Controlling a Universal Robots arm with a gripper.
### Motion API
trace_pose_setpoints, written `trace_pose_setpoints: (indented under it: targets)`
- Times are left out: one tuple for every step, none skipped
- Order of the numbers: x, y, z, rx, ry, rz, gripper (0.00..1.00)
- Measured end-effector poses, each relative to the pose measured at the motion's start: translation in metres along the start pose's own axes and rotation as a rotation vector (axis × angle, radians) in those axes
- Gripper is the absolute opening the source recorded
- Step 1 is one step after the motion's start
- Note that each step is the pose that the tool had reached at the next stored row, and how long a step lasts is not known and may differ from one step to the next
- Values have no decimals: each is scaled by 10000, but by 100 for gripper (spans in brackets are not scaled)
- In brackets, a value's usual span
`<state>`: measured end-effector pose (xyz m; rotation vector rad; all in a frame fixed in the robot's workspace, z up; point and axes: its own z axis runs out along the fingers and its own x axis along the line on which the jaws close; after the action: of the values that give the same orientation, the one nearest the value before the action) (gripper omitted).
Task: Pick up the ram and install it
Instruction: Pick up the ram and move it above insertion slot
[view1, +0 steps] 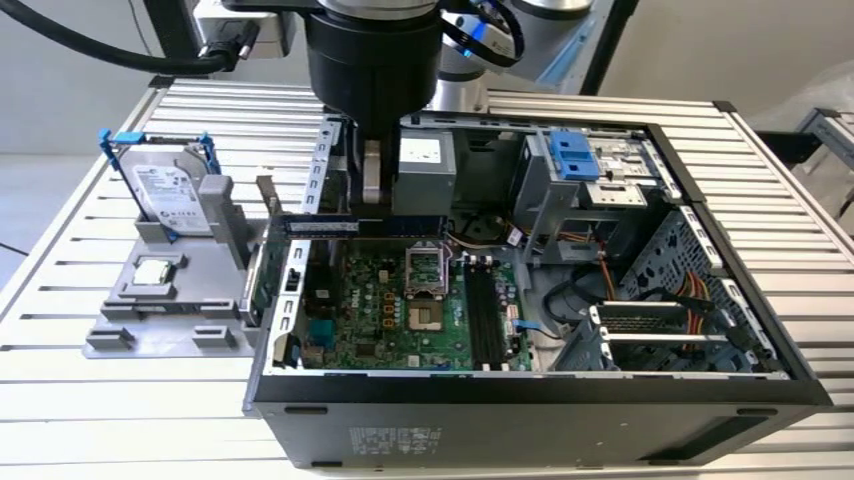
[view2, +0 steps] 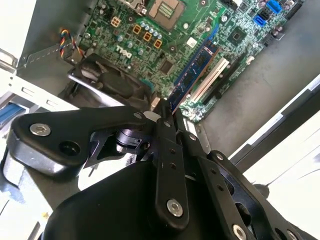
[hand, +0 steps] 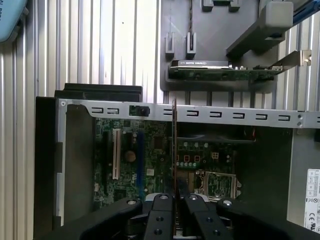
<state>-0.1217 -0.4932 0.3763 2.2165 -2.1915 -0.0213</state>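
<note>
Standing by the slatted metal table (view1: 120, 420), I see a grey stand (view1: 147, 320) out at nine o'clock from the open computer case (view1: 534, 410) in the exterior view. A silver hard drive (view1: 171, 195) with blue rails stands upright in it. A green expansion card (hand: 215, 74) with a metal bracket sits on edge in that same stand, just outside the case wall. Further across, the arm reaches in from twelve o'clock, and its gripper (view1: 374, 210) hangs above the open case, over its left part. In both wrist views its fingers (view2: 167, 150) are drawn in tight on the ram (view1: 350, 226), with the thin blue stick pinched between them. The ram is held in the air above the motherboard (view1: 387, 310), its length running nine to three in the exterior view. The processor socket (view1: 424, 265) lies at about five o'clock from it. The long black slots (view1: 483, 318) sit further round toward four o'clock, running twelve to six, and the ram is well apart from them and not seated. At two o'clock in the case stands a drive cage (view1: 574, 160) with a blue front.
</note>
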Motion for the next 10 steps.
trace_pose_setpoints:
  targets:
    - [0, -13, 0, 0, 0, 0, 0]
    - [1, -26, -1, 0, 1, -1, 0]
    - [1, -40, -1, 0, 0, 0, 0]
    - [1, -54, -1, 0, 0, 0, 0]
    - [1, -67, -2, 0, -1, 0, 0]
    - [1, -81, -2, 0, 0, 0, 0]
    - [1, -95, -3, 0, 0, 0, 0]
    - [1, -108, -3, 0, 0, 1, 0]
    - [2, -122, -3, 1, 0, 0, 0]
    - [2, -136, -3, 0, 0, 1, 0]
